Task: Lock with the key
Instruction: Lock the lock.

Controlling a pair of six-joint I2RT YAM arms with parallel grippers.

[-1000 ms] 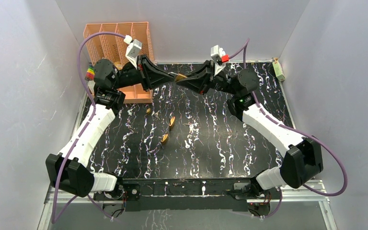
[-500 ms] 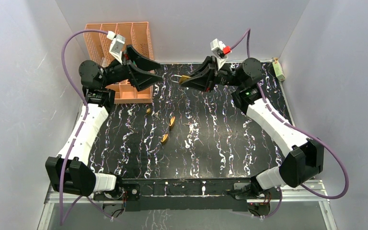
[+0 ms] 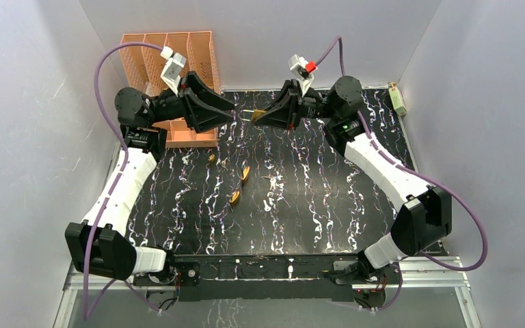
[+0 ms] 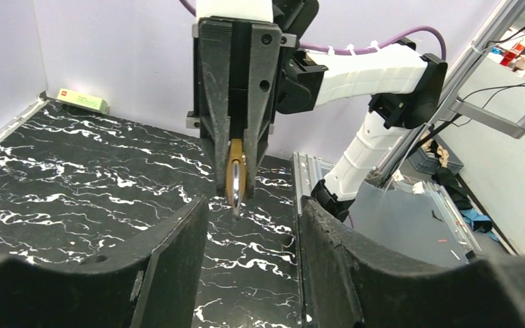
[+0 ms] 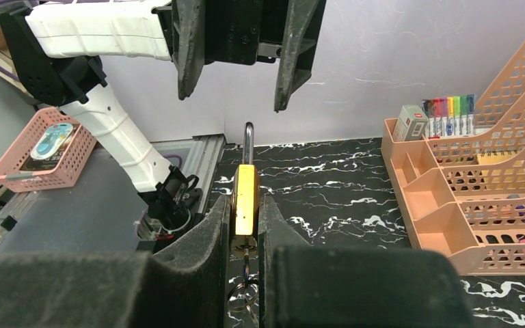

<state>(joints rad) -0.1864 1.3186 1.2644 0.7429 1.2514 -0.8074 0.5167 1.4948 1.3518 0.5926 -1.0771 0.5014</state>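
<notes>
Right end effector (image 3: 260, 115) pressed together on a brass-yellow metal padlock (image 5: 245, 195), held in the air above the far part of the black, white-veined marble worktop (image 3: 314, 205). Silver shackle (image 5: 248, 140) pointing away from the wrist, toward the opposite arm; seated or sprung, impossible to tell. Metal key ring (image 5: 244, 295) hanging under the lock body between the fingers; key blade mostly hidden. Left end effector (image 3: 227, 111) spread wide, facing the padlock head-on, near the shackle tip but apart from it. Orange plastic mesh desk organiser (image 3: 171, 55) at the far left corner, behind the left arm. Small brass-coloured pieces (image 3: 235, 198) lying loose mid-worktop, too small to identify.
</notes>
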